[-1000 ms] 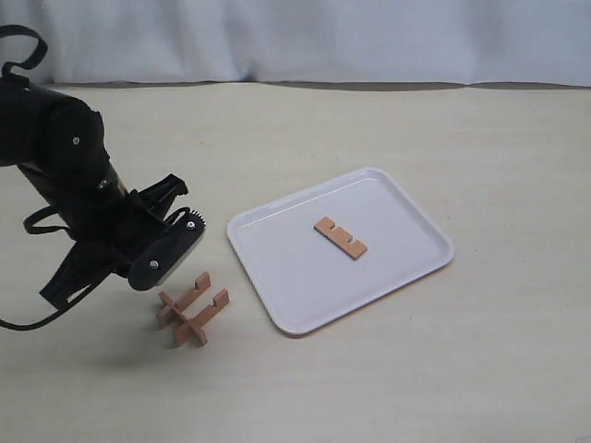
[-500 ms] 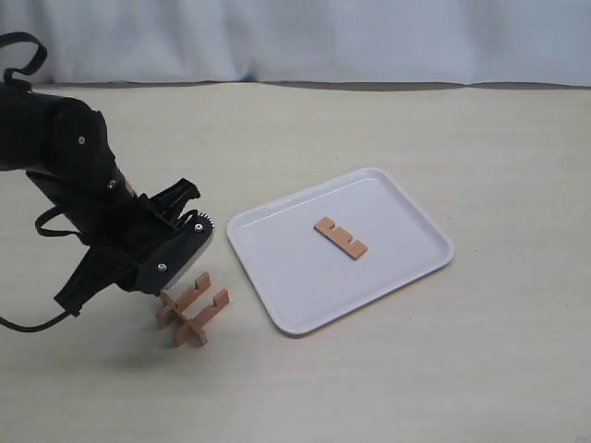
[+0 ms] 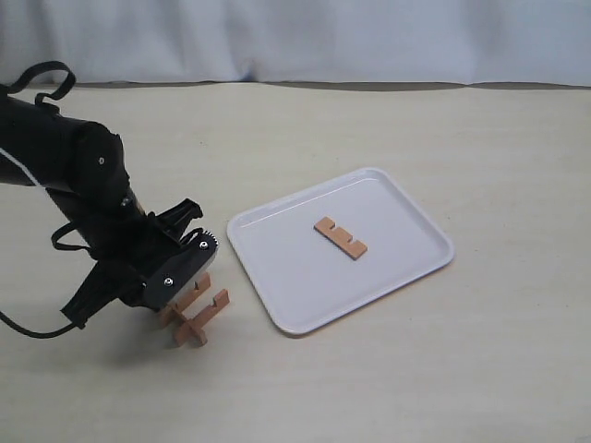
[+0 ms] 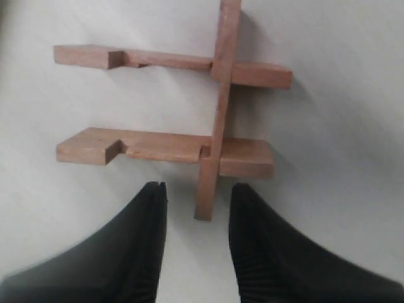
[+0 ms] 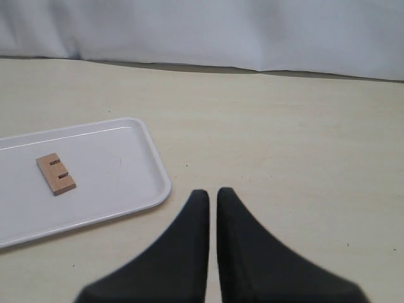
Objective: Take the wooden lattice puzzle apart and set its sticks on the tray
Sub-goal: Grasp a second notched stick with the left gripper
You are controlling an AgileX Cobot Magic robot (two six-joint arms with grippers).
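Observation:
The wooden lattice puzzle rests on the table left of the tray. It now shows as two parallel sticks crossed by a third. My left gripper hangs open just above it. In the left wrist view the crossing stick's free end lies between the two spread fingertips of the left gripper, without touching either. One loose notched stick lies flat on the tray. In the right wrist view my right gripper is shut on nothing above bare table, beside the tray and its stick.
A white cloth backdrop runs along the table's far edge. The left arm's black body and cable take up the left side. The right arm is outside the exterior view.
The left arm has come down and shifted right, bringing its open gripper over the puzzle. The puzzle, the tray and the stick on it have stayed put.

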